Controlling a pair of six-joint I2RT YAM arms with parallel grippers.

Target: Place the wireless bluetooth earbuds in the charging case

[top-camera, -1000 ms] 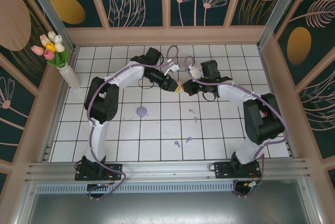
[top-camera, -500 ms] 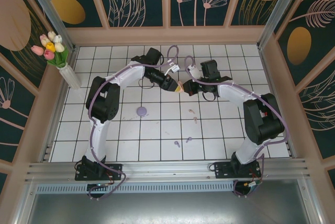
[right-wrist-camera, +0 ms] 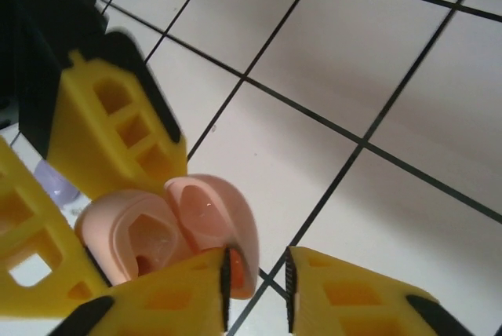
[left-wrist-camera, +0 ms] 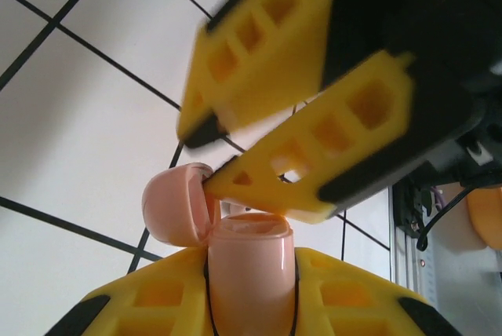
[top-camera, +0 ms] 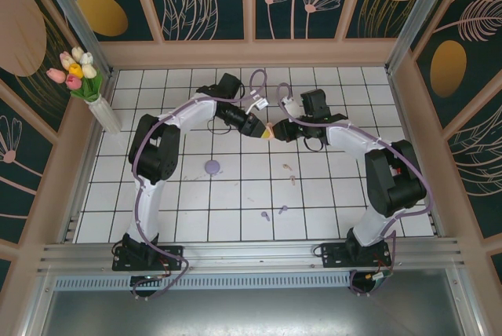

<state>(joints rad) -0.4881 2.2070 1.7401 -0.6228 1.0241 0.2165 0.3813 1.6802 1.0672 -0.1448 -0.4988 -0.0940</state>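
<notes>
left gripper [top-camera: 264, 132] clenched on pink case [left-wrist-camera: 249, 261], lid [left-wrist-camera: 174, 209] open; right gripper [right-wrist-camera: 257, 277] released just beside lid, so back off without knocking it shut.

The left pincer [left-wrist-camera: 251, 297] now clamps fully onto the pink charging case [left-wrist-camera: 249, 261] between its fingers, which stood looser a second ago. The right pincer [right-wrist-camera: 257, 275], clamped before, now has its fingers slightly parted and sits a touch nearer the left pincer.
</notes>
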